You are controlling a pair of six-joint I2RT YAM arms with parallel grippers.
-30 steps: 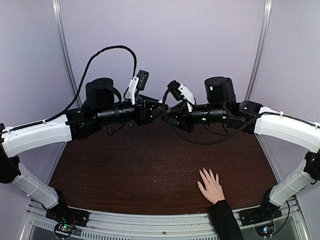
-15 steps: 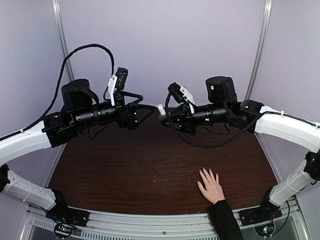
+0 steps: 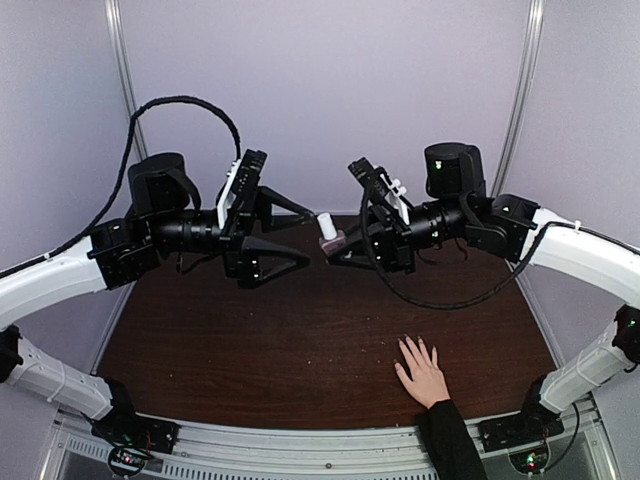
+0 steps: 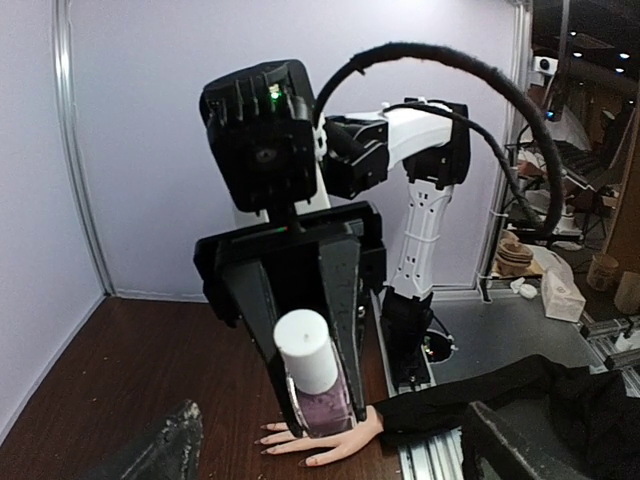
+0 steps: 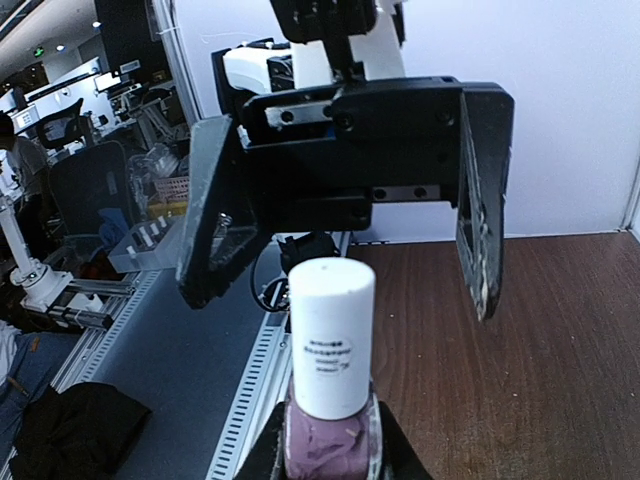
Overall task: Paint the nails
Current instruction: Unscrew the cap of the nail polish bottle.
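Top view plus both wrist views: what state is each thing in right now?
left gripper: open, empty, apart from the bottle.
right gripper: shut on the bottle, up in the air.
bottle: upright, cap on, purple inside.
hand: flat on the table, palm down, fingers spread.
nails: dark, look painted.

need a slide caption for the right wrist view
right claw gripping a purple polish bottle by its body, the open left claw facing its white cap
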